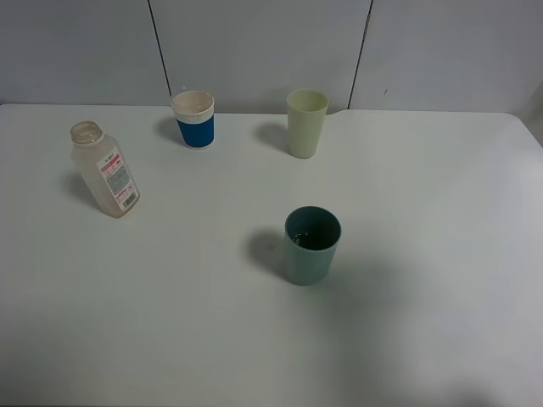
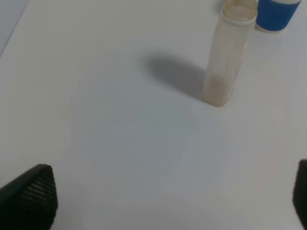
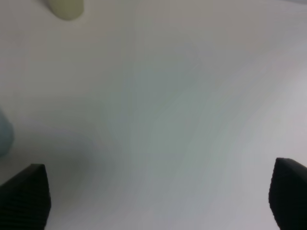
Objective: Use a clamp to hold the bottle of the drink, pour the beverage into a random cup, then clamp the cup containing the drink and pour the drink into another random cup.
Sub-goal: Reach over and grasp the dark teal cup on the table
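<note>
The translucent bottle (image 1: 105,170) stands uncapped at the table's left, also seen upright in the left wrist view (image 2: 227,62). Near the middle stands the teal-green cup (image 1: 311,245) with dark liquid at its bottom; a sliver of it (image 3: 5,136) shows in the right wrist view. At the back stands the pale yellow-green cup (image 1: 306,122), its base (image 3: 66,8) visible from the right wrist. Neither arm appears in the high view. My left gripper (image 2: 168,196) is open over bare table, well short of the bottle. My right gripper (image 3: 158,196) is open and empty.
A white paper cup with a blue band (image 1: 194,119) stands at the back left, beyond the bottle (image 2: 278,14). The white table (image 1: 170,322) ends at a grey panelled wall (image 1: 254,42) behind the cups.
</note>
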You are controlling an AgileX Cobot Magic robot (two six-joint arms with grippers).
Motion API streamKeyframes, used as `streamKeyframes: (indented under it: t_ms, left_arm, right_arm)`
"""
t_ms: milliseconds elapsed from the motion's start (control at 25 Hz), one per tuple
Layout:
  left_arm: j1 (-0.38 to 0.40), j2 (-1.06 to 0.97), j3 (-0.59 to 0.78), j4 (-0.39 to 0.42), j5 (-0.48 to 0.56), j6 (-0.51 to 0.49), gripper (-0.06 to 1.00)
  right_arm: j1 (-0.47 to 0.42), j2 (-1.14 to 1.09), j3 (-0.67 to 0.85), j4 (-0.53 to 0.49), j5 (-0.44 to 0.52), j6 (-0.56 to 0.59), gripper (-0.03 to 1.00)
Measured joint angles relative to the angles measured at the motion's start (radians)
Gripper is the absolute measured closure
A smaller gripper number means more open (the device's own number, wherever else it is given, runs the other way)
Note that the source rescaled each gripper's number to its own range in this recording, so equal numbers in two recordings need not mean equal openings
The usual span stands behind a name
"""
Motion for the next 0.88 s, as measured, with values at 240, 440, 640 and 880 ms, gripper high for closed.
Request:
streamKeyframes:
  t_ms: [240, 440, 640, 880]
  left_arm:
    - [0.0, 0.0, 0.0, 0.0, 0.0, 0.0, -0.06]
    - [0.0, 0.0, 0.0, 0.0, 0.0, 0.0, -0.06]
    - [0.0, 0.0, 0.0, 0.0, 0.0, 0.0, -0.06]
    - [0.0, 0.0, 0.0, 0.0, 0.001, 0.001, -0.06]
  right_arm:
    - [0.0, 0.28, -0.027, -0.001, -0.119, 0.0, 0.23]
    - [0.0, 0.44, -0.027, 0.002, -0.221, -0.006, 0.23]
    - [0.0, 0.583, -0.027, 0.025, -0.311, -0.009, 0.23]
    - [0.0, 0.714, 0.035, 0.026, -0.425, -0.024, 0.23]
